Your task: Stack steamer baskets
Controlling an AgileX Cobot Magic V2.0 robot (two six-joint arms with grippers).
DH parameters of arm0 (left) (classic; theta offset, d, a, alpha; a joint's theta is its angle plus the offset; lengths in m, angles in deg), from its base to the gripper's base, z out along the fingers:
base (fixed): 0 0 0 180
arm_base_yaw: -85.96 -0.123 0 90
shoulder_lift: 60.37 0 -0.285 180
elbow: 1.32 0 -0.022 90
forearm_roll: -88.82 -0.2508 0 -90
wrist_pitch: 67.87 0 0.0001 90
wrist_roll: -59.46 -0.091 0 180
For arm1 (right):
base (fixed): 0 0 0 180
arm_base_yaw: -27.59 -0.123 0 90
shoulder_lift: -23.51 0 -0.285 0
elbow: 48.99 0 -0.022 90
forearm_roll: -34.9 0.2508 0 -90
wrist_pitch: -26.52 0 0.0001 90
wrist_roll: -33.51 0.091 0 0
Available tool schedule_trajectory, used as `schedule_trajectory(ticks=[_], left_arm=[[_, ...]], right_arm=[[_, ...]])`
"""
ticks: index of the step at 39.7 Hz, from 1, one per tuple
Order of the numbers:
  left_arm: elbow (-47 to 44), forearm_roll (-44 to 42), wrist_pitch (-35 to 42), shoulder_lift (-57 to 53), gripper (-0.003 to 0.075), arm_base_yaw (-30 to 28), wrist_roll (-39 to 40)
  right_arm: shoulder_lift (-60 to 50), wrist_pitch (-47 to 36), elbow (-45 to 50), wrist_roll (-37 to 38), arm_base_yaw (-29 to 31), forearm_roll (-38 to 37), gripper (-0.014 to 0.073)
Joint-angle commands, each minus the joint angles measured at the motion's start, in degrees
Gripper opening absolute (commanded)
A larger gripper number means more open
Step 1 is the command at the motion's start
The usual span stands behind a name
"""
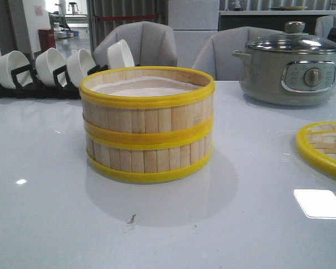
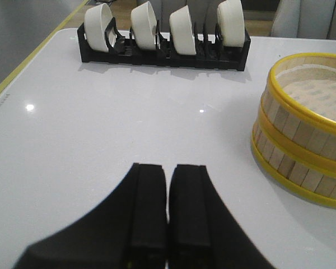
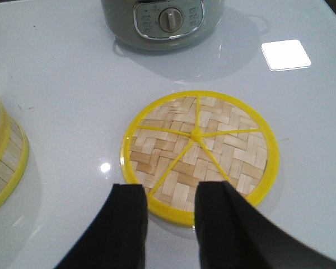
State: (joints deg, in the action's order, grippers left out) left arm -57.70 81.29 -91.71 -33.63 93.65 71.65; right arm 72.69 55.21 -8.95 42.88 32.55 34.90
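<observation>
So the two steamer baskets (image 1: 147, 124) sit stacked one on the other mid-table, white liner showing in the top one. The left gripper (image 2: 168, 210) hangs over bare table beside the stack, fingers pressed together on nothing. The right gripper (image 3: 171, 221) is spread apart over the near rim of the woven lid (image 3: 200, 151), lying flat near the grey pot (image 1: 292, 70). Bowl rack (image 1: 45, 70) sits at the back left.

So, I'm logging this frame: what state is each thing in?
Two pale bamboo steamer baskets with yellow rings: stacked, uncovered.
Flat woven bamboo lid: lying on the table, off the baskets.
Grey electric pot: glass lid on.
Left gripper: shut, empty.
Right gripper: open, above the lid's edge.
</observation>
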Motion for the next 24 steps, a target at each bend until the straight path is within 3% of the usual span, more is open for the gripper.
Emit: schedule_trajectory(ticks=[1, 14, 24], left_arm=[[1.7, -0.1, 4.5, 0.3, 0.0095, 0.0, 0.4], [1.7, -0.1, 4.5, 0.3, 0.0095, 0.0, 0.4], [1.7, -0.1, 4.5, 0.3, 0.0095, 0.0, 0.4]], right_arm=[[0.3, -1.7, -2.2, 0.1, -0.3, 0.0, 0.0339], [3.0, 2.1, -2.2, 0.1, -0.3, -0.3, 0.0339], [13.8, 0.9, -3.9, 0.1, -0.3, -0.7, 0.0339]])
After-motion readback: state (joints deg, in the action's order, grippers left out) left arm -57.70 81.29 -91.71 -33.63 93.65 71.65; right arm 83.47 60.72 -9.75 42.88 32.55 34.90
